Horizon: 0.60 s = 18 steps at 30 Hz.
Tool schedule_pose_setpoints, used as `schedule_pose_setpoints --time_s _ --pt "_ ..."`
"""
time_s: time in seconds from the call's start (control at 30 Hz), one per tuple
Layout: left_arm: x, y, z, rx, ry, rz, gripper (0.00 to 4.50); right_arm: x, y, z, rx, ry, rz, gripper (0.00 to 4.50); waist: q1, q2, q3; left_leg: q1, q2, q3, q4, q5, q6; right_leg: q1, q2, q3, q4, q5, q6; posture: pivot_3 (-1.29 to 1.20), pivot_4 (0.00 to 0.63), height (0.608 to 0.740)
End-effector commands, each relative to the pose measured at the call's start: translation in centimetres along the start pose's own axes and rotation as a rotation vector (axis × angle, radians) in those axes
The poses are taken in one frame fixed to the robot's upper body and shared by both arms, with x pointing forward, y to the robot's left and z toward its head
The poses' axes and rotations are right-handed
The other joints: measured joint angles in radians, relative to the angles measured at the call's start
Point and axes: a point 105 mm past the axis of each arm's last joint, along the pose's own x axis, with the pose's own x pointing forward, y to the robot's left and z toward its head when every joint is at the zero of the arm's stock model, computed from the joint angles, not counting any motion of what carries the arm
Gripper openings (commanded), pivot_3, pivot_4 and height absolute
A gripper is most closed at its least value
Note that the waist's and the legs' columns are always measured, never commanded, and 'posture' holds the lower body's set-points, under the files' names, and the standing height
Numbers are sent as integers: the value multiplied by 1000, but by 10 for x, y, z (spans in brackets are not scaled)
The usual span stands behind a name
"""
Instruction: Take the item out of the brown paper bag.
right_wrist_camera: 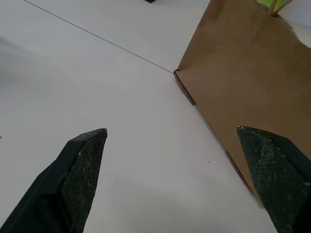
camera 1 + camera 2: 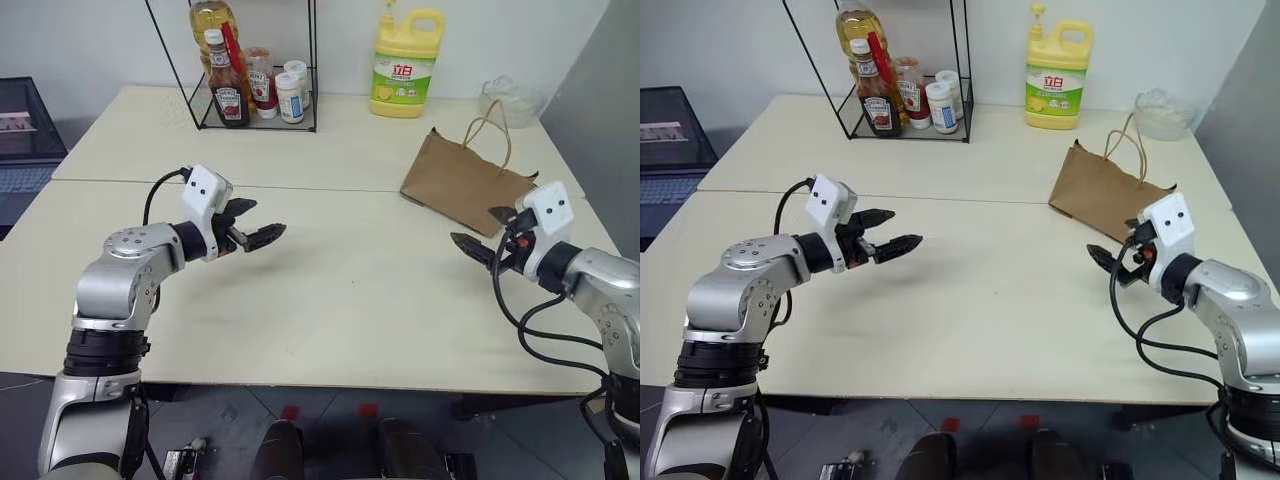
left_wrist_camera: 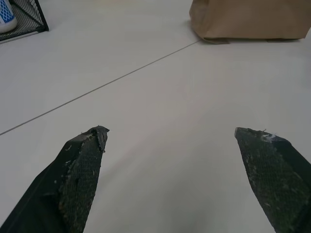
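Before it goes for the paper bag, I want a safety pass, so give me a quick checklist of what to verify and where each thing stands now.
1. Left gripper open and empty: ok.
2. Right gripper open and empty: ok.
3. Brown paper bag standing on the table, untouched: ok.
4. Right gripper close to the bag, nothing between them: ok.
5. Bottle inside the bag: cannot tell, its inside is hidden.
6. Detergent jug and wire rack away from the bag: ok.
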Motion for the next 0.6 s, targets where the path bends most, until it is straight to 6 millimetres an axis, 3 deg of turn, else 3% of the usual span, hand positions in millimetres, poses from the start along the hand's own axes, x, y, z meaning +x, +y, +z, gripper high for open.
schedule_pose_setpoints --time_s 0.03,0.3,0.6 --pt "-3 -2 13 43 -39 -6 4466 -2 -4 11 -29 -41 -26 4500 0 0 0 0 0 0 0 0 0 0 0 0 0 0 0 0 150 740" --pt "8 -7 22 43 -91 -6 4466 -5 -13 3 -64 -6 -98 4500 2 0 0 -1 0 0 1 0 0 0 0 0 1 0 0 0 150 740" --pt "55 -78 75 195 -219 -302 4466 -12 -60 8 -145 38 -271 4500 4 0 0 -3 -1 0 4 1 -2 0 0 -1 1 1 1 0 150 740"
